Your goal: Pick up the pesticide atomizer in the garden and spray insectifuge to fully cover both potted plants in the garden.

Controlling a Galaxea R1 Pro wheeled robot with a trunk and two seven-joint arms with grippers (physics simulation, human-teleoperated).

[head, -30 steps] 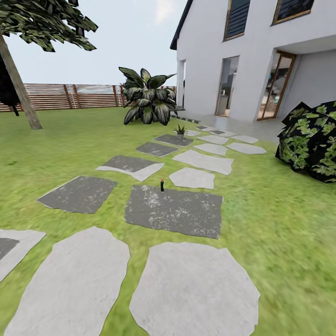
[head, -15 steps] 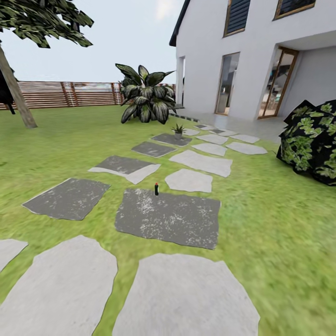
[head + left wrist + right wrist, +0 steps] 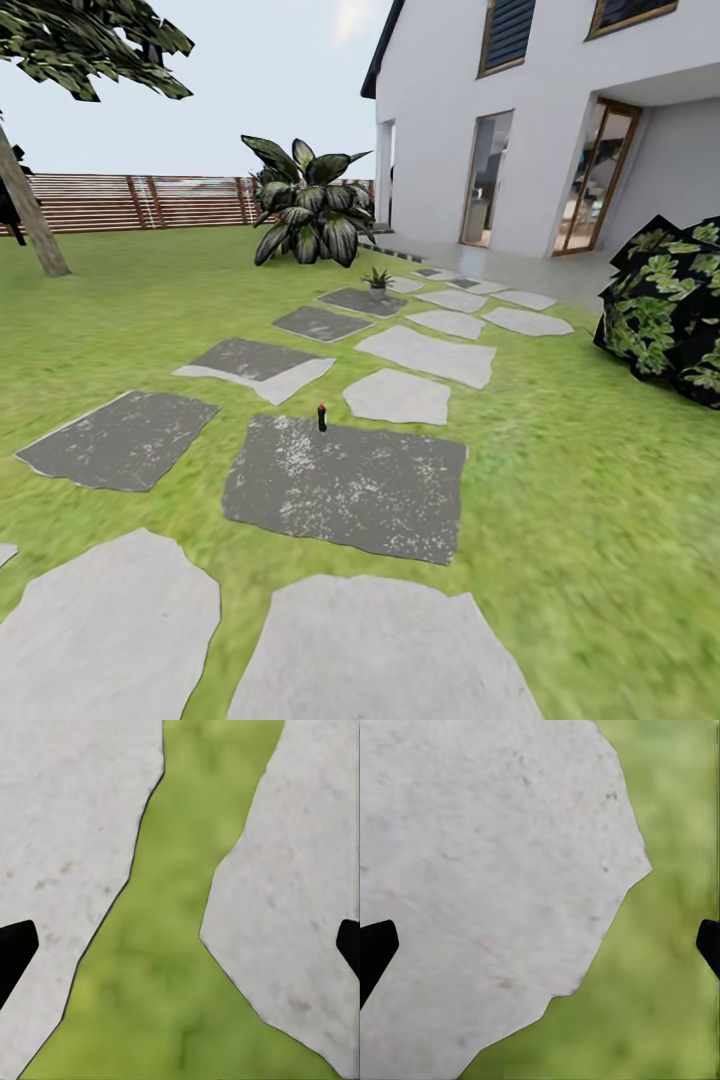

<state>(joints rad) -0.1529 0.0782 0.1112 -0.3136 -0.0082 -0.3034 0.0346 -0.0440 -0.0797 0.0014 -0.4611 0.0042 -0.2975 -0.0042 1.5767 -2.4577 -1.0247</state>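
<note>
The pesticide atomizer (image 3: 322, 418), a slim dark bottle with a red dot on top, stands upright at the far edge of a dark stone slab (image 3: 350, 490) ahead of me in the head view. Farther along the path a small potted plant (image 3: 377, 281) with spiky green leaves sits on a dark slab. In the left wrist view my left gripper (image 3: 180, 945) is open over pale paving and a strip of grass, its dark fingertips (image 3: 15, 949) far apart. My right gripper (image 3: 540, 945) is open too, above a pale stone and grass.
Stepping stones run over the lawn toward a white house (image 3: 540, 110) with glass doors. A big striped-leaf shrub (image 3: 305, 205) stands beyond the path, a dark leafy bush (image 3: 670, 310) at the right, a tree trunk (image 3: 30, 215) and wooden fence (image 3: 150, 200) at the left.
The whole head view has shifted: the camera has moved forward along the path, so the atomizer and slabs sit lower and further left in the picture. Nothing in the garden has moved.
</note>
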